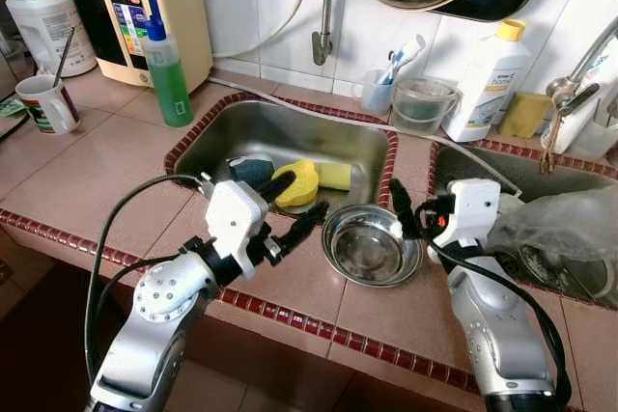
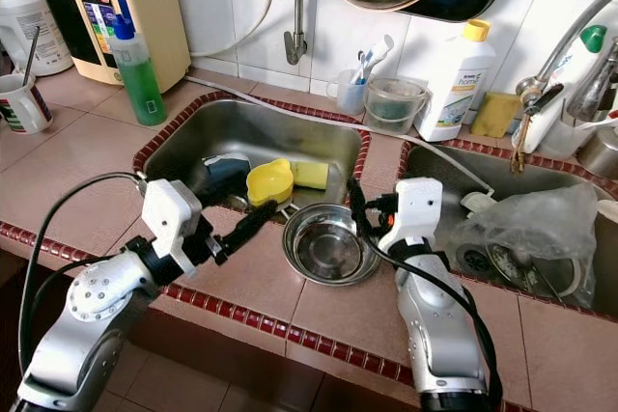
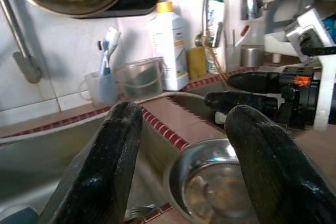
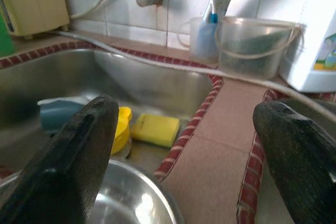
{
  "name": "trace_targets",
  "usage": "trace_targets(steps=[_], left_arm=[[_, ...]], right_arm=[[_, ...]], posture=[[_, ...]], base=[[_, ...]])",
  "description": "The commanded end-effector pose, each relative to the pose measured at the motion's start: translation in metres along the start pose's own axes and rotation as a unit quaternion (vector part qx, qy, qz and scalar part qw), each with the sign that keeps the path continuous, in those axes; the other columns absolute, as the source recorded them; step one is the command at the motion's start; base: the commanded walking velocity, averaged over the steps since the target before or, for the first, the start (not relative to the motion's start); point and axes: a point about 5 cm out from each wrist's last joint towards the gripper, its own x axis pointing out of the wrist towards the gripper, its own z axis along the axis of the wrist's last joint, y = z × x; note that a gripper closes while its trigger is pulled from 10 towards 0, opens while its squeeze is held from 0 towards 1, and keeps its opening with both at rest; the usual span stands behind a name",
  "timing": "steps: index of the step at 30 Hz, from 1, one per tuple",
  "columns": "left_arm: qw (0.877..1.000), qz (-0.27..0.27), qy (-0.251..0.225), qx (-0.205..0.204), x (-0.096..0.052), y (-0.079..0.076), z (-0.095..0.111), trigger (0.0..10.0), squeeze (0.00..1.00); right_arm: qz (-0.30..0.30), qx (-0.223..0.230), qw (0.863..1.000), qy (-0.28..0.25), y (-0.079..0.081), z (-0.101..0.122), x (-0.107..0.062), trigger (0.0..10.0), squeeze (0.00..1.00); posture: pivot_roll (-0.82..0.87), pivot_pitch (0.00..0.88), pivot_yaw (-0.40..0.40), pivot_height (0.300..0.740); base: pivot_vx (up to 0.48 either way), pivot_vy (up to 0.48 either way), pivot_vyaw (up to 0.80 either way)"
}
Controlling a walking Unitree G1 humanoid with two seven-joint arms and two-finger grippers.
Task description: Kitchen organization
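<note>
Silver arms are reaching forward over the tiled tabletop point(image 1: 87, 190) with its dark red border, one from each side. The left tool point(image 1: 294, 207) is hovering at the front rim of the left stainless steel sink basin point(image 1: 280, 137), and its two black fingers are standing wide apart with nothing between them. The right tool point(image 1: 399, 209) is hanging over the strip of tabletop between the two basins, also spread wide and holding nothing.

Between the two tools, a round shiny steel bowl point(image 1: 370, 245) is sitting on the tabletop at the front corner of the left basin, just beside the right tool's fingers. Inside that basin, a yellow plastic cup point(image 1: 297, 182), a yellow rectangular sponge point(image 1: 335, 175) and a dark blue object point(image 1: 249, 169) are lying close together.

In the right basin, a crumpled clear plastic bag point(image 2: 531, 229) is lying.

Farther back, a green liquid soap bottle with a blue pump point(image 1: 166, 69) is standing left of the basin, and a white mug holding a spoon point(image 1: 46, 101) is resting well to its left. Along the tiled wall, a clear cup holding toothbrushes point(image 1: 379, 89), a small clear plastic bucket point(image 1: 421, 103) and a white detergent bottle with a yellow cap point(image 1: 491, 79) are standing in a row.
</note>
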Motion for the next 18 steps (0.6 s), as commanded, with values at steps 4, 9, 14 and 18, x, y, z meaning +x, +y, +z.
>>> trace_targets(steps=[4, 9, 14, 18], left_arm=[[1.0, -0.025, -0.003, 0.001, -0.001, -0.008, 0.006, 10.0, 0.0], [0.999, -0.049, 0.001, 0.002, -0.002, -0.015, 0.007, 10.0, 0.0], [0.998, -0.065, 0.009, 0.0, -0.004, -0.022, 0.003, 10.0, 0.0], [0.997, -0.073, 0.01, -0.006, -0.004, -0.026, 0.003, 10.0, 0.0]], right_arm=[[0.014, 0.006, 1.0, 0.025, 0.0, -0.006, -0.013, 10.0, 0.0], [0.018, 0.01, 0.998, 0.052, -0.001, -0.015, -0.023, 10.0, 0.0], [0.012, 0.015, 0.998, 0.063, -0.005, -0.019, -0.026, 10.0, 0.0], [0.007, 0.023, 0.997, 0.068, -0.007, -0.02, -0.026, 10.0, 0.0]], posture=[[0.07, 0.0, -0.04, 0.74], [0.07, 0.003, -0.04, 0.74], [0.07, 0.001, -0.04, 0.74], [0.07, 0.0, -0.041, 0.74]], base=[[0.0, 0.0, 0.0], [0.0, 0.0, 0.0], [0.0, 0.0, 0.0], [0.0, 0.0, 0.0]])
